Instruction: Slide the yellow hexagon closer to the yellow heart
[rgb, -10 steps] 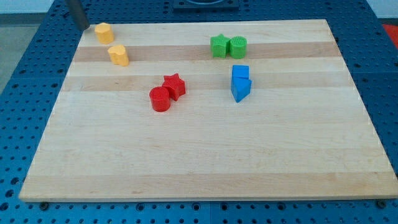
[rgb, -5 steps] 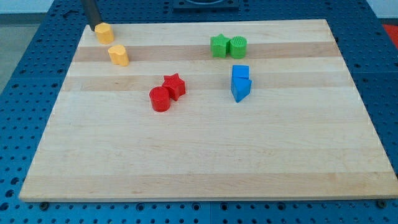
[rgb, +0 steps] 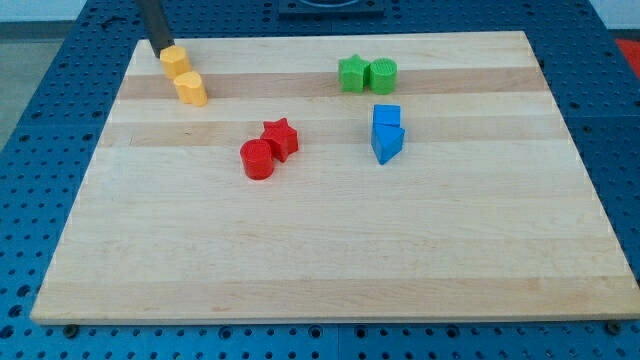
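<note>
With my tip (rgb: 160, 52) pressed at the yellow hexagon's (rgb: 175, 61) ten o'clock, nearly done: hexagon just beside the yellow heart (rgb: 191, 89), near the desk's (rgb: 330, 260) eleven o'clock corner; no pincer fitted.

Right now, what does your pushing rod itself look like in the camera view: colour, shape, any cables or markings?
Only the lower stretch shows: a straight, plain dark grey to black rod, entering from the view's top. No cables, labels or markings are visible on it. My tip is a blunt end, just up-left of the yellow hexagon. The arm above is out of view.
</note>
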